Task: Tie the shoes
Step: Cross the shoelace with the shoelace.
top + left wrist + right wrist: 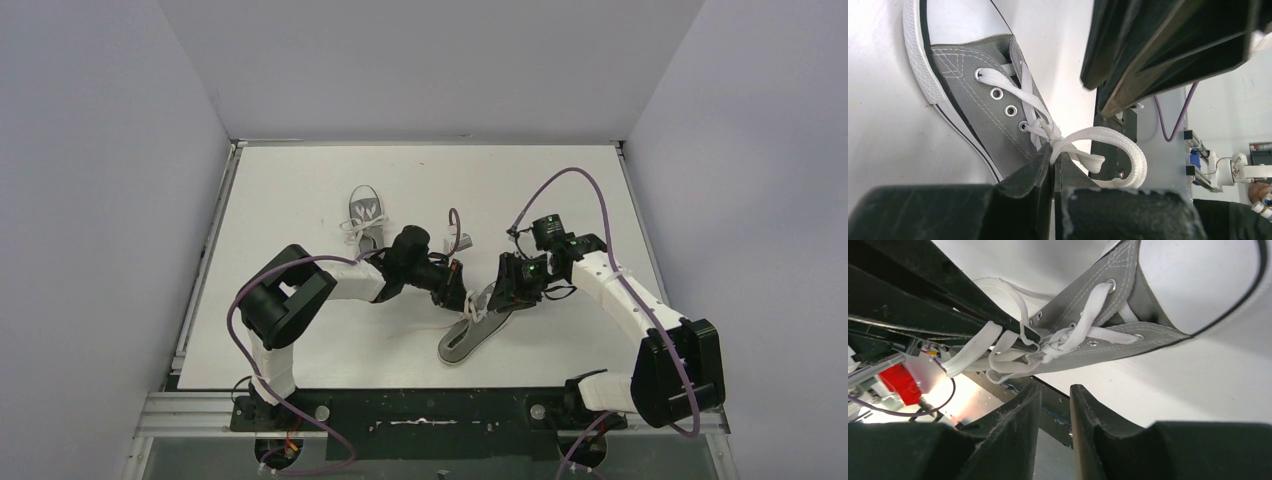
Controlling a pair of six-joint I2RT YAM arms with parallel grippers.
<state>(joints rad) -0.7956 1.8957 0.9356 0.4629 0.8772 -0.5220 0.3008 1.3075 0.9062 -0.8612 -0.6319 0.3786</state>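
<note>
A white counter (560, 190) is boxed in by pale grey walls (100, 200) on the left, back and right, with a metal rail (420, 412) along its near edge. Left of the middle, toward the back, the far shoe (364, 212) lies apart from the arms, its white laces loose around the opening. The left tool (1054, 159) is closed, pinching a lace (1108, 131) that curls out in a loop beside its fingers. That lace belongs to the near shoe (468, 342), which lies mid-counter between the two tools. It has grey canvas, a white rubber edge and toe, metal eyelets and pale stitching, and its laces are crossed and bunched at the top eyelets. The right tool (1055, 392) hovers just by that bunch, fingers slightly apart with nothing between them.
</note>
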